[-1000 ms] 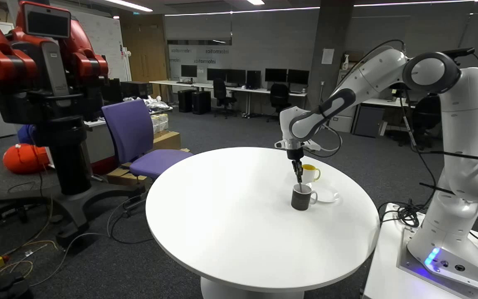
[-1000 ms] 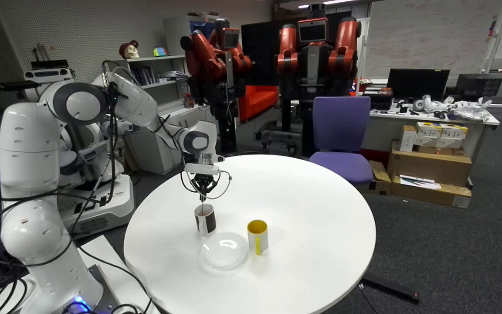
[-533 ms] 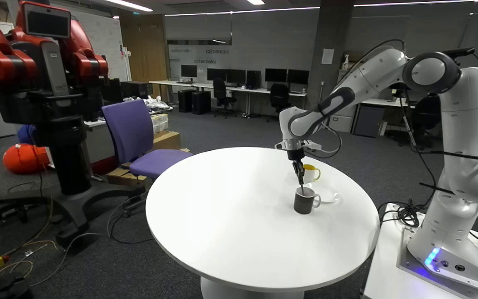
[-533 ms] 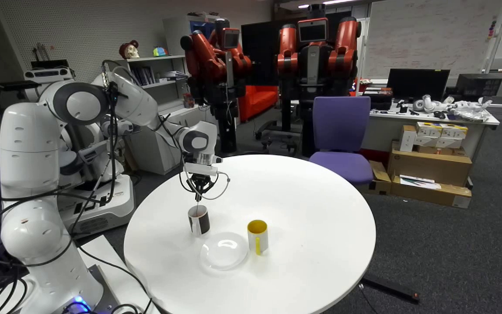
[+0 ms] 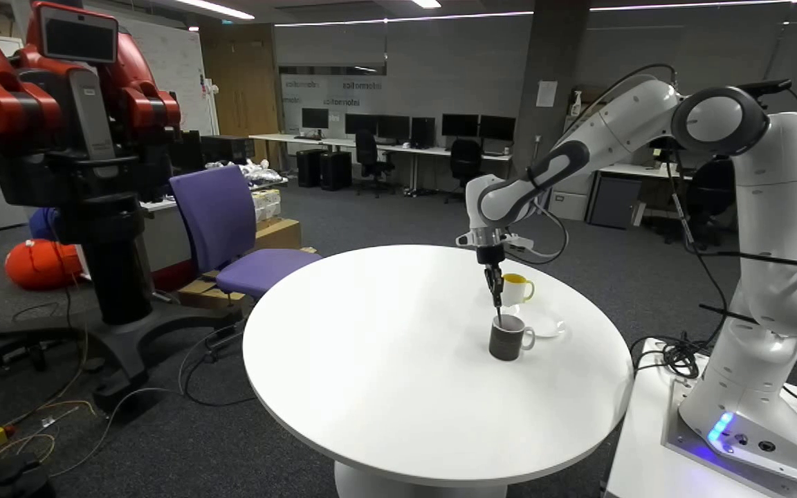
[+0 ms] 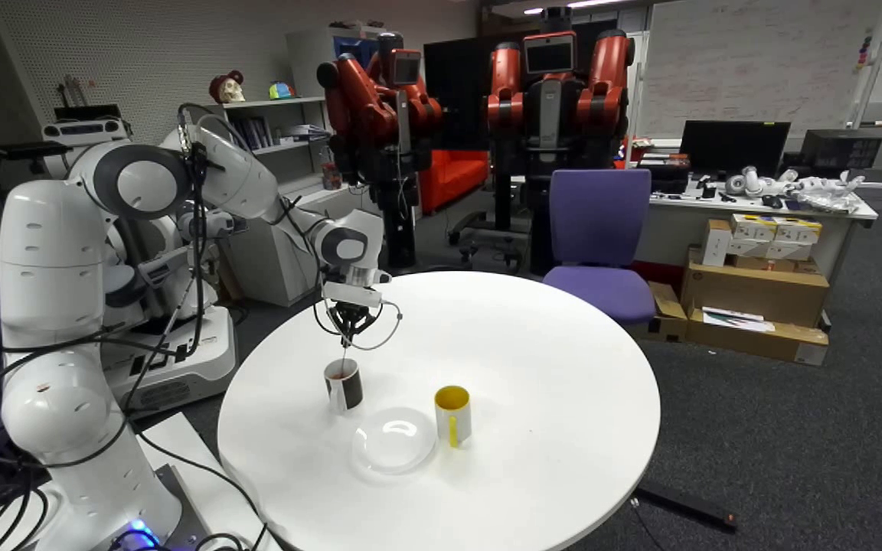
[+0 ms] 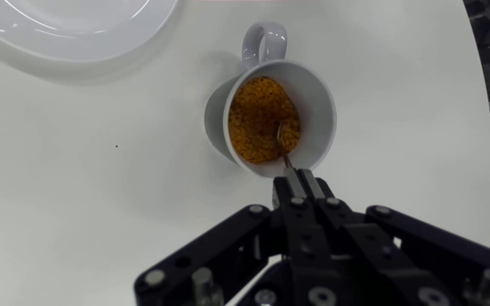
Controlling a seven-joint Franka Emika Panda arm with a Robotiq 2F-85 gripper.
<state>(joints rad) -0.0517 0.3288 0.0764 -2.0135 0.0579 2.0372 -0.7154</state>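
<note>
My gripper [image 7: 299, 171] is shut on the thin handle of a metal spoon [image 7: 284, 155]. The spoon's bowl end dips into an orange-brown, grainy-looking content [image 7: 251, 119] inside a mug [image 7: 315, 110]. The mug is white inside, with a dark outer wall [image 5: 504, 341] and a white handle, and stands upright on the table. In both exterior views the gripper [image 5: 498, 304] [image 6: 346, 343] hangs just above the mug [image 6: 351, 392]. A white plate [image 6: 393, 444] lies beside the mug. A white mug with yellow inside and handle [image 6: 445, 421] stands past the plate.
Everything stands on a round white table [image 5: 385, 360]. The arm's base [image 5: 751, 415] is on a white stand beside it. A purple chair [image 6: 602, 229] stands at the table's far side. The plate also shows in the wrist view [image 7: 79, 46]. Red robots [image 6: 556, 99] stand behind.
The dark mug has slid a short way along the table, leftward towards the arm's base in an exterior view. My gripper and the spoon have shifted slightly with it. Plate and yellow mug are unmoved.
</note>
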